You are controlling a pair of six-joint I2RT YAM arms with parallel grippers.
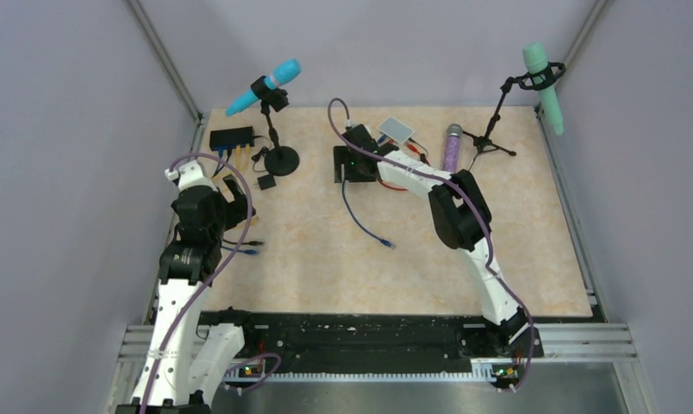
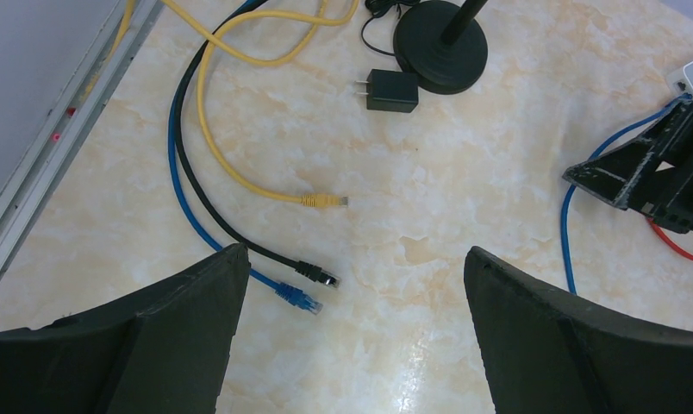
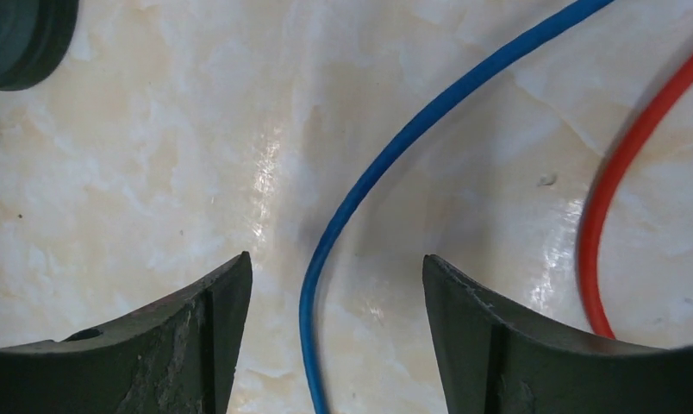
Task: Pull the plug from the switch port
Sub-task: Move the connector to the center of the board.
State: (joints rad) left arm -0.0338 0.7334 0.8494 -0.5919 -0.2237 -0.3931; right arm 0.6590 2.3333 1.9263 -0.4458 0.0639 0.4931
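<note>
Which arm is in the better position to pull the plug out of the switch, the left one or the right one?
Left. The switch lies at the far left, just beyond the open left end effector. The right end effector is open over a blue cable mid-table.

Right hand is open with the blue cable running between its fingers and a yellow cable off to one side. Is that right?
Not quite: it is a red cable off to the side, not yellow. The right wrist view shows the right hand open with the blue cable running between its fingers.
</note>
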